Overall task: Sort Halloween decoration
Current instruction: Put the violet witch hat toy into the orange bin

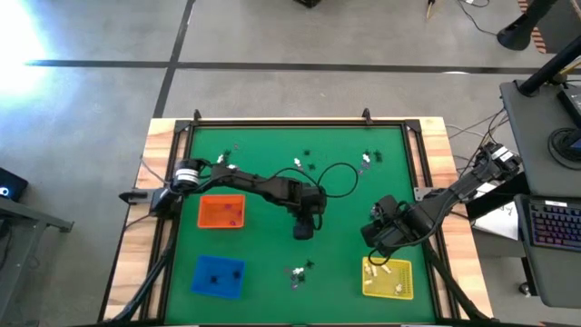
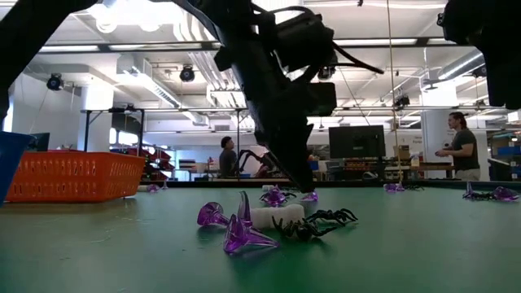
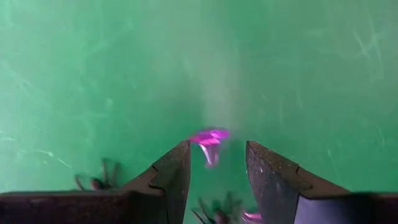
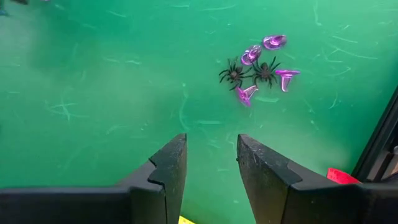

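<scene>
Hovering spread, your left pincer (image 3: 216, 168) has a purple trinket (image 3: 210, 139) just ahead, between its fingertips. Your right pincer (image 4: 211, 165), spread too, waits farther from that trinket.

Open-plan robotics lab, exposed ceiling ducts (image 2: 155, 81), strip lights, monitors (image 2: 356, 142), workbenches, green tabletop (image 1: 272, 154), concrete floor (image 1: 91, 91)

A green tabletop (image 1: 272, 154) in a black frame carries three trays: orange (image 1: 221, 212) near the left edge, blue (image 1: 218, 274) in the near left corner, yellow (image 1: 388, 277) in the near right corner. Tiny trinkets lie in clusters: near the far edge (image 1: 304, 163), toward the far right corner (image 1: 369, 158), and at the near edge (image 1: 299, 271).
</scene>
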